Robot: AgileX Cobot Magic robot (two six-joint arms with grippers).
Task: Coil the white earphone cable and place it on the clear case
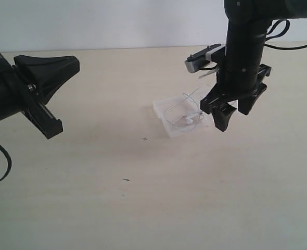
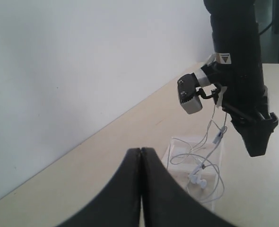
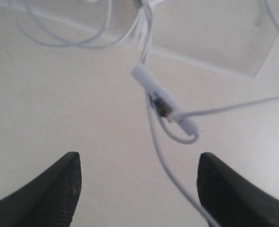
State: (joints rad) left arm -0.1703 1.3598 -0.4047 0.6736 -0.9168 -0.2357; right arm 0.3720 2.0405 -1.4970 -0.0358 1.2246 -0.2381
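Lying in loose loops, the white earphone cable point(image 1: 186, 119) rested mostly on the clear case point(image 1: 161, 108) near the middle of the table point(image 1: 143, 198), its earbuds point(image 2: 198, 179) on the case's near part. One strand did not lie flat: it rose from the case toward the right arm, carrying the inline piece point(image 3: 151, 85), which hung slanted above the table just ahead of the right end effector point(image 1: 232, 115). That end effector stood just beside the case on its right, pointing down, its jaws spread and nothing between them. In the right wrist view the thin strand ran through the gap without touching either finger. So the loose length lay upward and slightly toward the case from the fingertips, its long axis steep rather than level. The right arm was plainly the nearer one. The left end effector point(image 1: 70, 65) hung well apart on the left of the table, clenched with its fingers pressed together on nothing. Where the raised strand ended was hard to make out: it vanished near the grey wrist camera point(image 1: 197, 61) on the right arm, and I could not tell whether it was caught there. The plug tip could not be picked out, and the transparent case's edges and hinge were faint.
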